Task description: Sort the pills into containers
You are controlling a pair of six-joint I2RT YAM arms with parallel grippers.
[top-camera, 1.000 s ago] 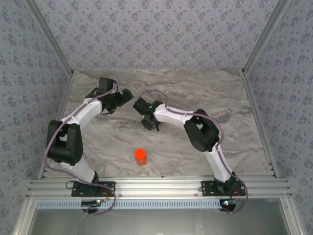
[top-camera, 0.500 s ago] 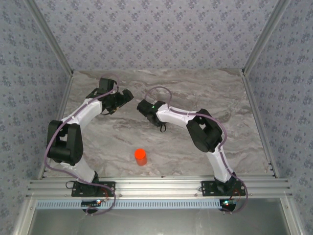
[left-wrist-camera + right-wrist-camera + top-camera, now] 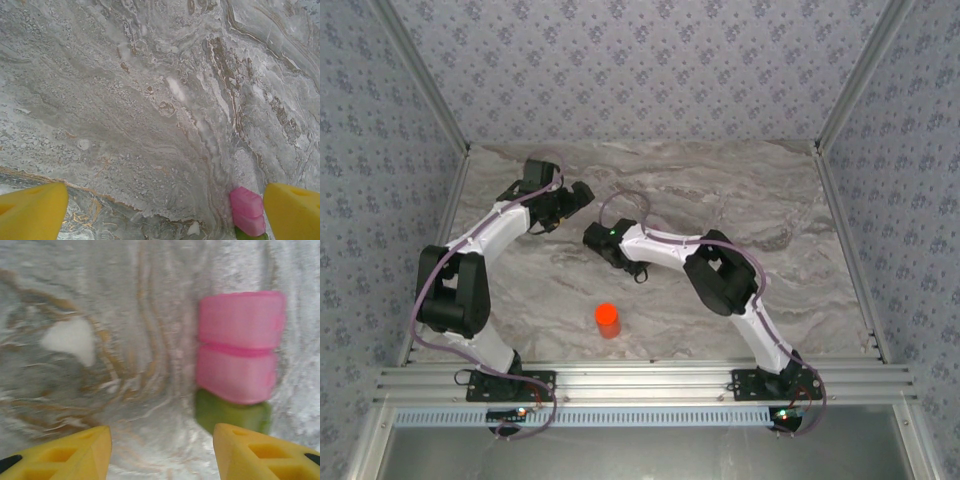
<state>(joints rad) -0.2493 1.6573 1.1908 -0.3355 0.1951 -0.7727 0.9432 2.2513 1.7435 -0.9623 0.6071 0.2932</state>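
Observation:
The containers (image 3: 239, 360) are a tiny joined box, two translucent pink compartments with an olive-green one (image 3: 230, 412) at the near end, blurred in the right wrist view. My right gripper (image 3: 162, 452) is open with bare table between its yellow fingers; the green end lies just ahead of the right finger (image 3: 265, 455). A small white patch in the marble's pattern lies left of the box. My left gripper (image 3: 165, 210) is wide open over the table, with the pink box (image 3: 246, 210) beside its right finger and the white patch (image 3: 194, 229) nearby. From above, both grippers (image 3: 582, 192) (image 3: 592, 238) sit close together.
An orange-red cylindrical bottle (image 3: 608, 320) stands upright near the front middle of the marble table (image 3: 770, 200). Metal frame rails (image 3: 850, 250) and patterned walls bound the table on both sides and at the back.
My right gripper has swung left toward the left gripper and its jaws have opened wider. The left arm has not moved.

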